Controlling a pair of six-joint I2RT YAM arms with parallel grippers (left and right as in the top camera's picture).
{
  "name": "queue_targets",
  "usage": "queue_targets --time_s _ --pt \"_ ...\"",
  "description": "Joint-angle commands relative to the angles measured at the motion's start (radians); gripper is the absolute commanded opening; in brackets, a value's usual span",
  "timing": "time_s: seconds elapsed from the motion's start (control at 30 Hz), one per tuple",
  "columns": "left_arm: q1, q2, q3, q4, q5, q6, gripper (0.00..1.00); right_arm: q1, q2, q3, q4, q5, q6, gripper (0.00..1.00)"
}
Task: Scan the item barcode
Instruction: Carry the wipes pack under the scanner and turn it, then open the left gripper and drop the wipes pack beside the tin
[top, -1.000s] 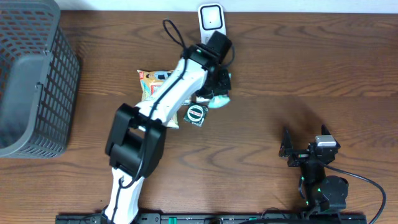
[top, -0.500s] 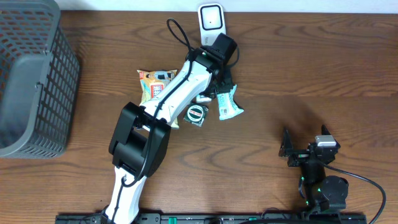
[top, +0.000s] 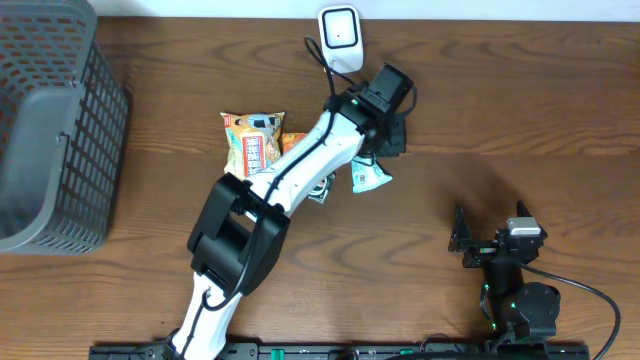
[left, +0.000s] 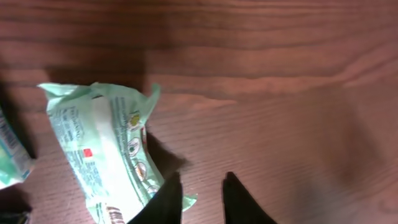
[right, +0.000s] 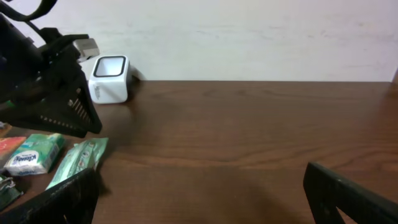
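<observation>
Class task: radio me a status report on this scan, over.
Left gripper slightly parted, empty. Right gripper wide open, empty. Green packet loose on table, unheld. Scanner face uncovered.

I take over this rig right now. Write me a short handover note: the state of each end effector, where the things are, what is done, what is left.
Left end effector: jaws slightly apart, nothing between them, low over the table beside a corner of the green packet.
Right end effector: wide open, empty, on the right side of the table, far from the items.
Green packet: lies flat on the table, not held, some way in front of the scanner.
Done: no item is at the scanner.
Left: probably grasp the packet, turn its barcode to the scanner window, and scan.
</observation>
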Motion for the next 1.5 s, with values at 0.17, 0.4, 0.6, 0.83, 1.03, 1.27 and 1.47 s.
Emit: queue_targets --time_s 0.17,0.4,0.6,0.83,1.03,1.27,1.47 --pt "0.009 0.005 -0.119 0.089 -0.047 0.006 0.12 0.003 -0.006 -0.001 -0.005 -0.006 0.011 0.99" --pt "0.015 0.005 -0.213 0.118 -0.133 0.032 0.1 0.003 -0.006 -0.001 -0.005 -0.006 0.011 0.99" --pt "0.053 0.004 -0.214 0.069 -0.191 0.089 0.09 0.003 -0.006 -0.002 -0.005 -0.006 0.011 0.99" --pt "0.129 0.004 -0.214 0.04 -0.192 0.101 0.08 0.003 -0.006 -0.002 -0.005 -0.006 0.011 0.99" --pt "0.178 -0.014 -0.212 0.004 -0.188 0.169 0.08 0.003 -0.006 -0.002 -0.005 -0.006 0.011 0.99" --pt "0.182 -0.137 -0.211 -0.026 -0.185 0.208 0.35 0.003 -0.006 -0.002 -0.005 -0.006 0.011 0.99" --pt "0.182 -0.32 -0.211 -0.051 -0.185 0.208 0.83 0.003 -0.006 -0.001 -0.005 -0.006 0.011 0.99"
